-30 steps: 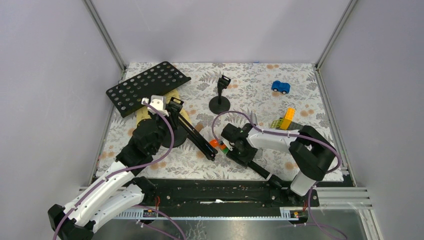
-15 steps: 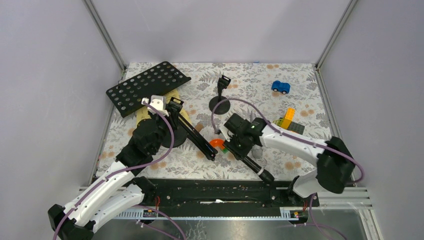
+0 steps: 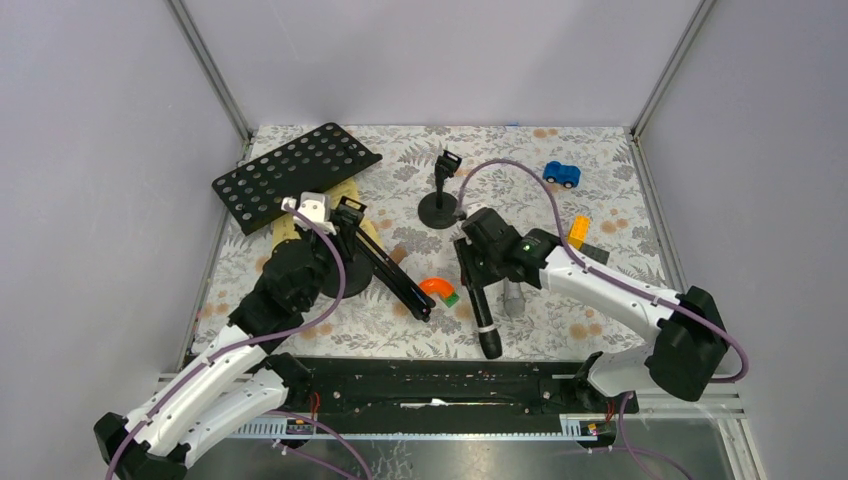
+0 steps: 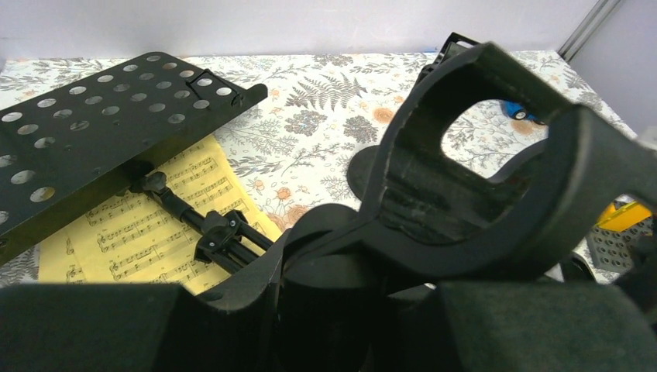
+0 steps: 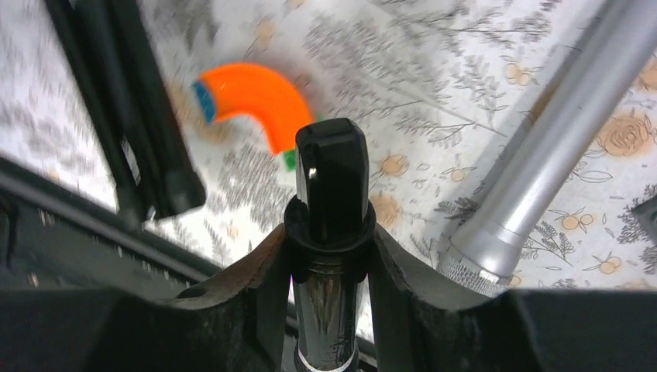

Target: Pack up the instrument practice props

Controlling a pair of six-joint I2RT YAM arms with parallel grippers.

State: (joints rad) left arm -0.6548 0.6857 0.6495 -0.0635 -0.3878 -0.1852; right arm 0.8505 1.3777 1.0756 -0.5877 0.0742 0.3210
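The black perforated music rack (image 3: 295, 175) lies at the back left, its folded legs (image 3: 400, 285) stretching toward the middle over yellow sheet music (image 4: 147, 225). My left gripper (image 3: 338, 228) is shut on a black mic holder (image 4: 422, 182) whose round base (image 3: 352, 272) hangs above the mat. A second mic holder (image 3: 440, 205) stands upright at the centre back. Just right of centre, my right gripper (image 3: 478, 268) is shut on the black microphone (image 3: 486, 328), whose free end points at the near edge. The silver microphone (image 3: 513, 298) lies just right of it.
An orange curved block (image 3: 437, 287) lies between the rack legs and the black microphone. A blue toy car (image 3: 561, 174) sits at the back right. Yellow and dark bricks (image 3: 578, 232) lie behind my right arm. Frame posts and grey walls enclose the mat.
My right gripper closed on the black microphone and moved up and back, swinging it from a slant to point at the near edge and uncovering the orange block. The left arm stayed still.
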